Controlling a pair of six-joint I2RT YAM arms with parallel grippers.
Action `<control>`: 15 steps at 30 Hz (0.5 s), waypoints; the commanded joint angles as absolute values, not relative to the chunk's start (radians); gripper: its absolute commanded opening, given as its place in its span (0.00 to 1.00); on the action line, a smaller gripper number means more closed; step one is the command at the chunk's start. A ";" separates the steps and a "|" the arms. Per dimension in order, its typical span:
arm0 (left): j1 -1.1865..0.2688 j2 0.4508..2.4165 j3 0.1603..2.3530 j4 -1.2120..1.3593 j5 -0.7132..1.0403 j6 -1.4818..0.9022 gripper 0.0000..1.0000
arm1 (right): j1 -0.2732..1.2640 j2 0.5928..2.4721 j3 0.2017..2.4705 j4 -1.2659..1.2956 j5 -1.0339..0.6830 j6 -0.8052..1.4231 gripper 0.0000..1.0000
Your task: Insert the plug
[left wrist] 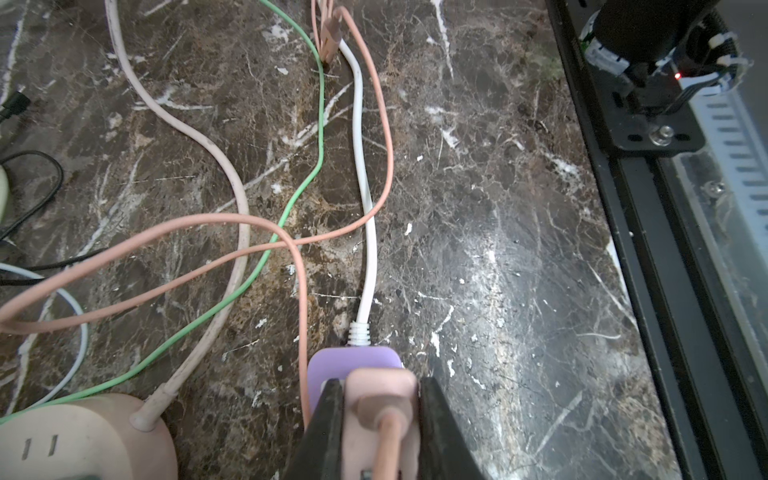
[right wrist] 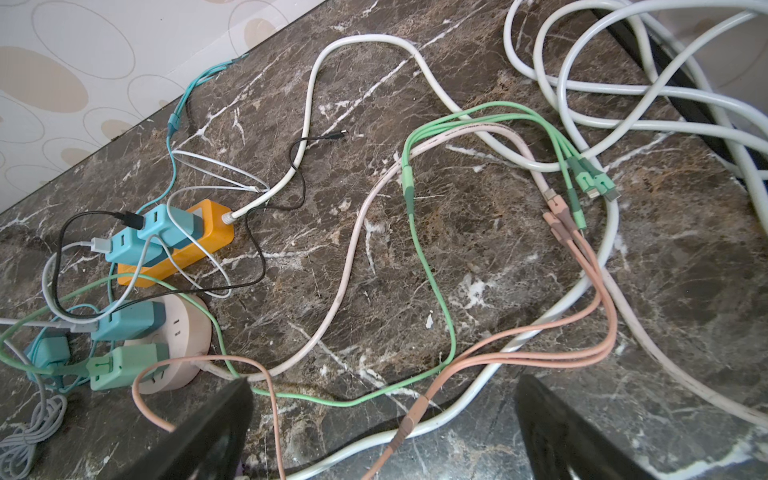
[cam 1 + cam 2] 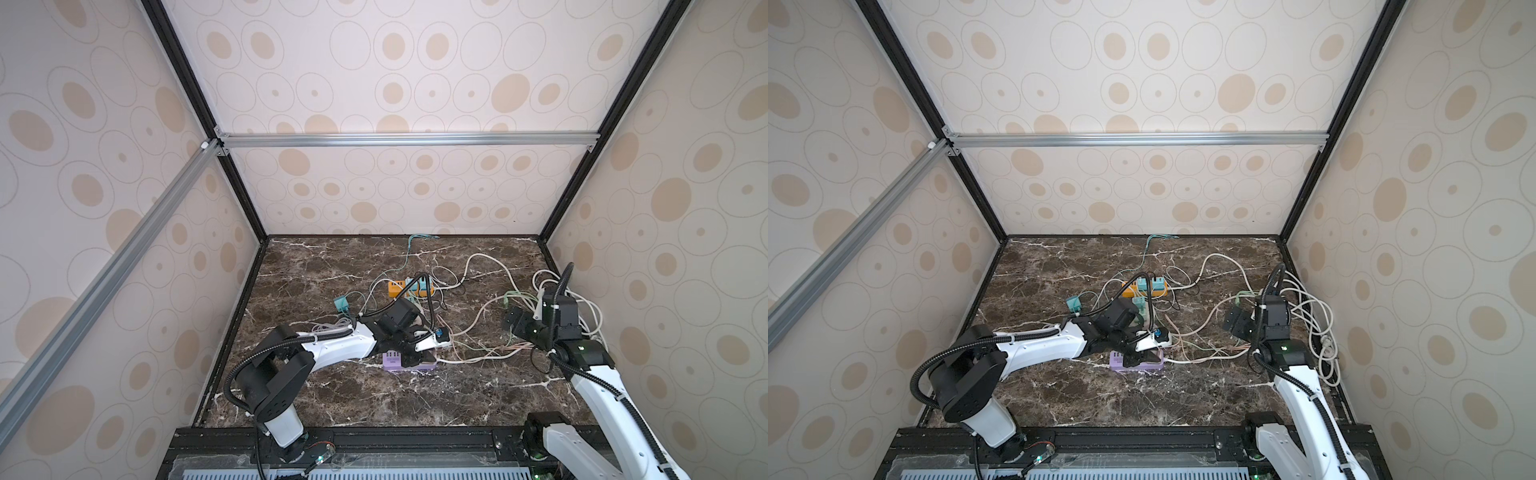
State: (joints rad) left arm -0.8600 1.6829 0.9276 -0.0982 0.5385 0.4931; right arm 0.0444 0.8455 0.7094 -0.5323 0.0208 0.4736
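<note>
Plug [image 3: 430,354], top view: pinched by left end effector [image 3: 420,350] at cord end of purple power strip [image 3: 392,360].
Left wrist: seating hidden; likely risk prong misalignment, from pink cable [image 1: 302,291] drag tilting plug.
Right wrist: right end effector [image 2: 382,395] spread, empty; orange strip [image 2: 208,245] carrying teal adapters [image 2: 166,224].

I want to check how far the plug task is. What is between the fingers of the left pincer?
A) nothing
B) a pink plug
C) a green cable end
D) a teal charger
B: in the left wrist view the left pincer is clamped on both sides of the pink plug, right at the end of the purple power strip.
</note>
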 commanded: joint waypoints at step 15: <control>-0.810 1.727 0.727 -0.261 0.409 0.503 0.00 | 0.452 0.986 0.609 -0.175 -0.467 0.122 0.65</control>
